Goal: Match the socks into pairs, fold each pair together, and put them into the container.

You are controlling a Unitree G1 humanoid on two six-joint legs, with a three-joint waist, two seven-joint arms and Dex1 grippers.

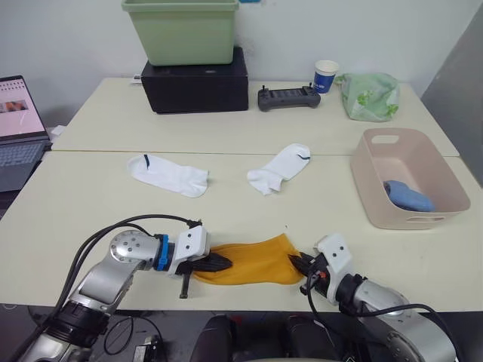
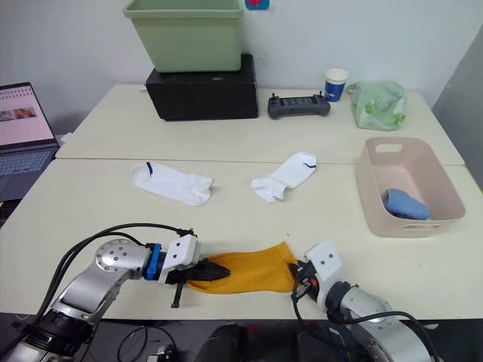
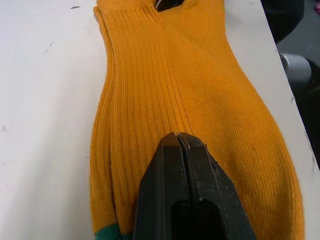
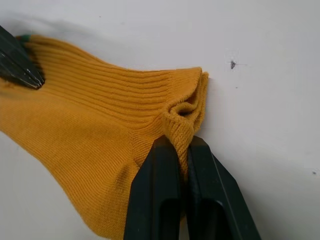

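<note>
There are two white socks, one (image 1: 167, 175) beyond the left gripper (image 1: 217, 262) and one (image 1: 279, 169) beyond the right gripper (image 1: 299, 264), and between the two grippers lies one mustard-orange bundle (image 1: 249, 262), which seems to be two socks stacked, though I cannot tell this surely. One pale pink basket (image 1: 377, 204) stands far to the outer side of the right gripper with one light blue bundle (image 1: 408, 195) inside. Further beyond the grippers I count one green tub (image 1: 181, 30), one black box (image 1: 198, 87), one black controller (image 1: 288, 98), one paper cup (image 1: 326, 75), one green-and-white cloth bundle (image 1: 369, 96) and one laptop (image 1: 19, 132).
</note>
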